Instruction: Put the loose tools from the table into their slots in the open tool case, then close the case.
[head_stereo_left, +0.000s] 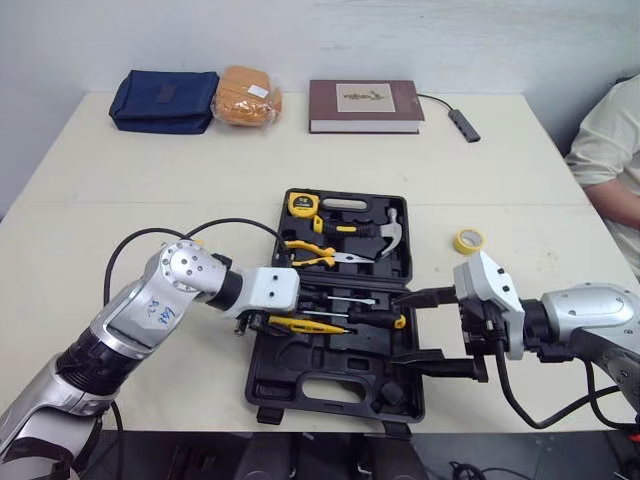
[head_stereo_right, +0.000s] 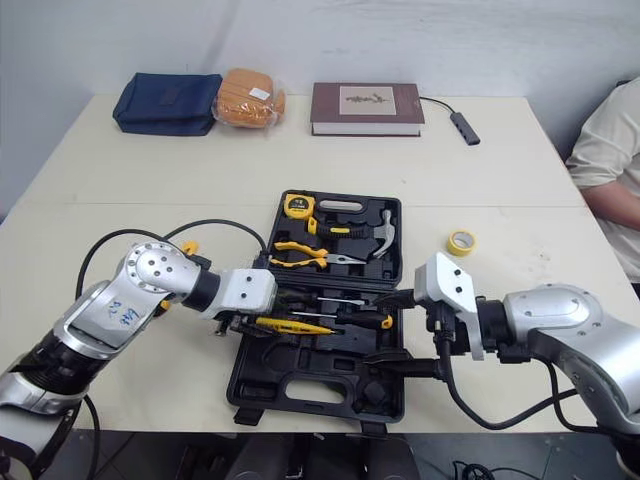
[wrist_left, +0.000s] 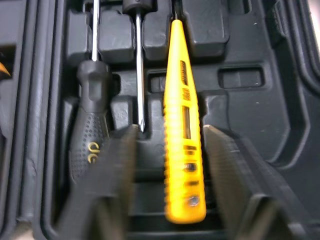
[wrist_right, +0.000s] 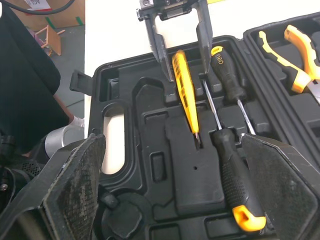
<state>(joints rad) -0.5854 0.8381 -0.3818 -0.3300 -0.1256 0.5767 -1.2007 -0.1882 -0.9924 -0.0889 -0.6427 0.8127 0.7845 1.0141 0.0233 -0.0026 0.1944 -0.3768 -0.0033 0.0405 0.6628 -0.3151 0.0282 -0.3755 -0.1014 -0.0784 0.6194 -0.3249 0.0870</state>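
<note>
Seating yellow tester (wrist_left: 182, 125) in tool case (head_stereo_left: 330, 385), mid-frame | left gripper (wrist_right: 187, 74) parted astride it, right gripper (head_stereo_left: 402, 328) wide | next I should lift clear.

Blue pouch (head_stereo_left: 163, 100): I'm seeing it lying far left, touching the orange bundle (head_stereo_left: 247, 97).
Maroon book (head_stereo_left: 364, 105): lying flat, far centre.
Cabled hub (head_stereo_left: 463, 124): resting just beside the book.
Person (head_stereo_left: 610, 150): sitting at the right edge.
</note>
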